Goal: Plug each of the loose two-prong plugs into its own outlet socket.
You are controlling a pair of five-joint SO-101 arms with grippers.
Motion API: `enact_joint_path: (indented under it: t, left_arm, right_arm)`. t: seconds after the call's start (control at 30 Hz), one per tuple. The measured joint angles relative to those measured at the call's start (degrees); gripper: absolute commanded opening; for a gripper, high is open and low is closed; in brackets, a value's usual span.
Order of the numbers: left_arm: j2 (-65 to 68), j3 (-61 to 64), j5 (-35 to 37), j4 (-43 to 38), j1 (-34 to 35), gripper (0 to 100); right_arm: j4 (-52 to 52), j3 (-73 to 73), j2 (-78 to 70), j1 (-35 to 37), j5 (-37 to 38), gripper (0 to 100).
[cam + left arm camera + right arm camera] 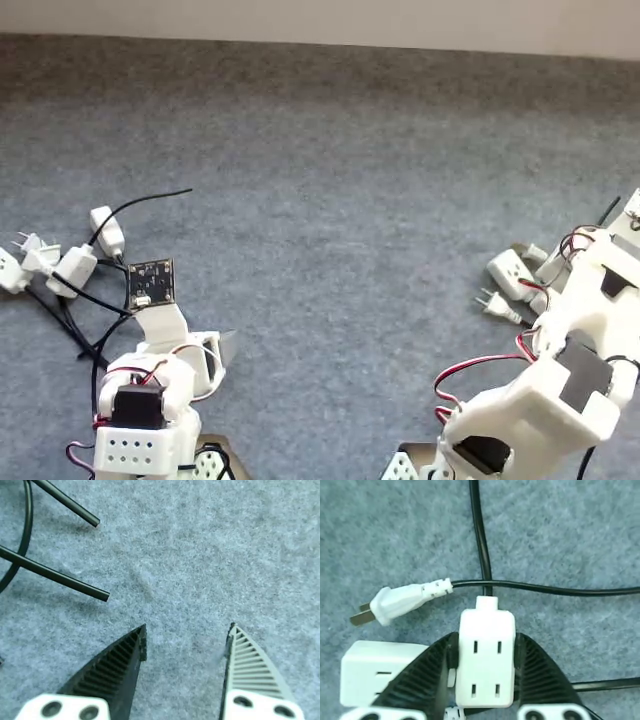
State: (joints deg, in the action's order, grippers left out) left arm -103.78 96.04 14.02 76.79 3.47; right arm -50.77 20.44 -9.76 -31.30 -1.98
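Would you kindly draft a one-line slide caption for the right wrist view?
Right gripper clasps a white outlet block; a loose two-prong plug lies beside it on grey carpet.

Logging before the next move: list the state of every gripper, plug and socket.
Socket, gripped, slots empty.
Plug, unplugged, lying flat.
Second socket, visible slots empty.
Left gripper, open, empty.
Right gripper, shut on Socket.
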Motion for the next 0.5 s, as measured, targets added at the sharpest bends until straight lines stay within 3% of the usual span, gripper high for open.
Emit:
enact_joint_path:
  t: [0.17,0.4,0.5]
  left_arm:
    - [0.0,0.0,0.0,0.0,0.0,26]
    - [0.0,0.0,0.0,0.0,0.0,26]
    - [0.0,0.0,0.0,0.0,0.0,26]
  right_arm:
    - [-3.9,-1.8,0.3,0.0,0.0,8.4]
    - [-21.5,-16.6,3.9,1.5,-0.2,8.4]
    - [-29.2,-24.5,6.9,4.9,-4.0,8.4]
